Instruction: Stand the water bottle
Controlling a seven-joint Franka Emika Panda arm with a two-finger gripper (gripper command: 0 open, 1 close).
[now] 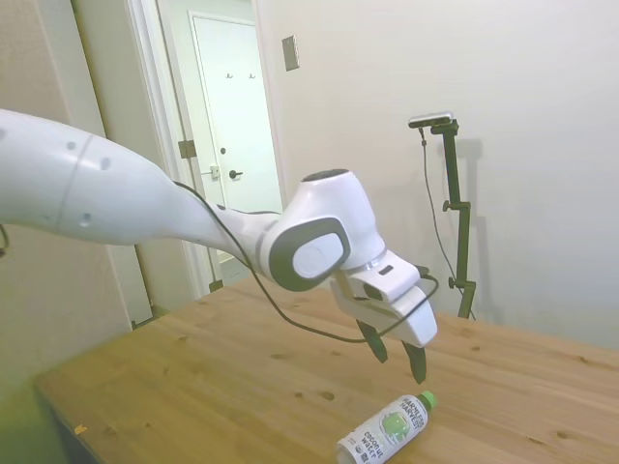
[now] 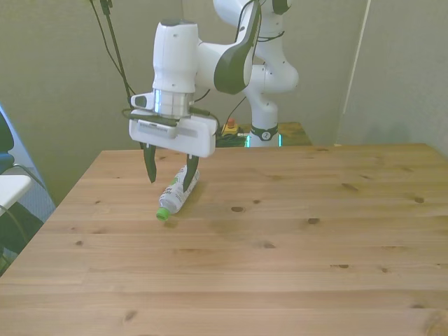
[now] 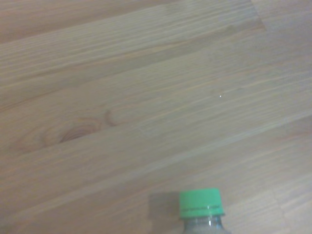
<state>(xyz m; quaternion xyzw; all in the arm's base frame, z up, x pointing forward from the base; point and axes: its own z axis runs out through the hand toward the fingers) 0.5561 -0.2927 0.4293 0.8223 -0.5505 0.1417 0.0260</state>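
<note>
The bottle (image 2: 178,190) lies flat on the counter (image 2: 294,238) just below the spread, empty jaws; light, smooth and round, it is best gripped mid-label, lest it roll

White arm, extended from its base out over the table, forearm sloping downward to a bent wrist. Gripper (image 1: 398,358) (image 2: 169,175) points down at a slight tilt, held in the air above the tabletop. Its two dark fingers (image 2: 149,165) hang spread apart, nothing between them. A black cable loops from forearm to wrist.
</note>
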